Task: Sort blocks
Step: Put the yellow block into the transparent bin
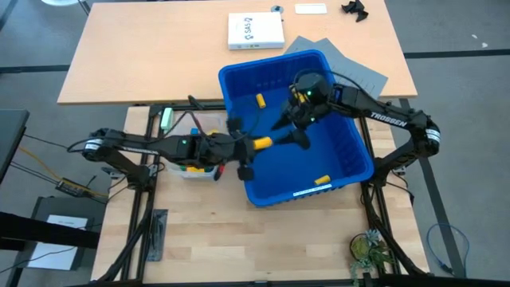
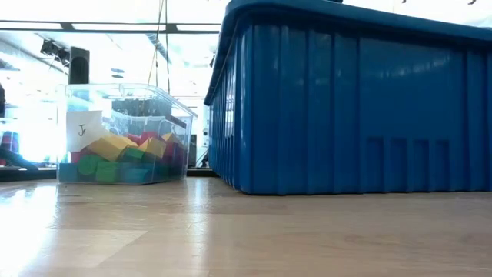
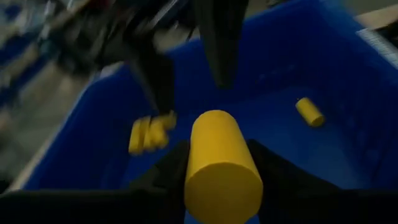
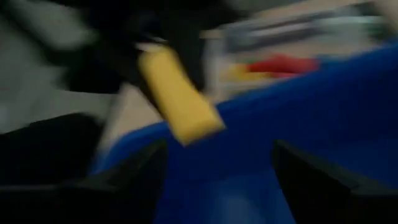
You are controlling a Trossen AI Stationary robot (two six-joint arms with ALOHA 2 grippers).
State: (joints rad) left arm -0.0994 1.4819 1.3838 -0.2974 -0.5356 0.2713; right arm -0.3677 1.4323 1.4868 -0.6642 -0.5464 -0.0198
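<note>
Reaching over the left wall of the blue bin (image 1: 351,151), the left end effector (image 1: 253,145) is clenched on a yellow cylinder block (image 1: 262,143), which is held lengthwise between its fingers (image 3: 277,174) just inside the bin at centre frame. The right end effector (image 1: 293,132) is seen just right of that block with its fingers (image 4: 323,180) spread and nothing between them. Several more yellow blocks lie in the bin, one (image 1: 259,100) towards the upper left, one (image 1: 322,180) near the lower right, the others by the right end effector. A clear tub (image 2: 123,135) (partly filled with mixed coloured blocks (image 2: 115,158)) stands on the wooden surface (image 2: 231,231) left of the bin.
</note>
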